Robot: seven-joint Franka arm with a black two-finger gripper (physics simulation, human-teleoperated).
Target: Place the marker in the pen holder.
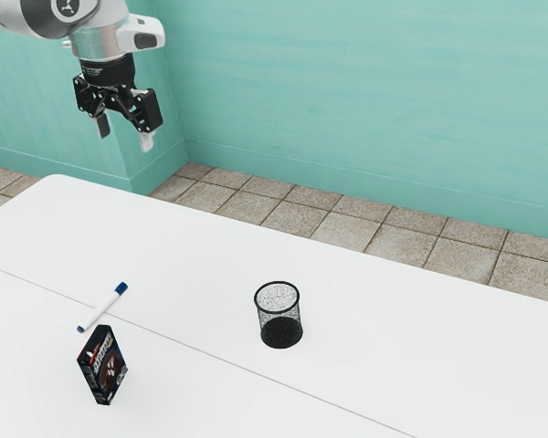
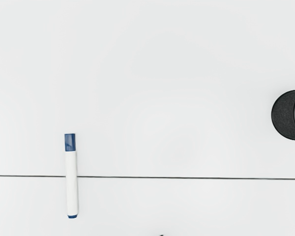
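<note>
High over the table, at the exterior view's upper left, my gripper is open, its two fingertips wide apart with nothing between them. The white marker with a blue cap lies flat on the white table, well below the hand; in the wrist view the marker crosses the thin dark seam. The black mesh pen holder stands upright toward the exterior view's right of the marker. In the wrist view the pen holder is cut off by the picture's edge.
A small dark box stands upright near the marker's lower end in the exterior view. The white table has a thin seam running across it. A teal wall rises beyond the tiled floor.
</note>
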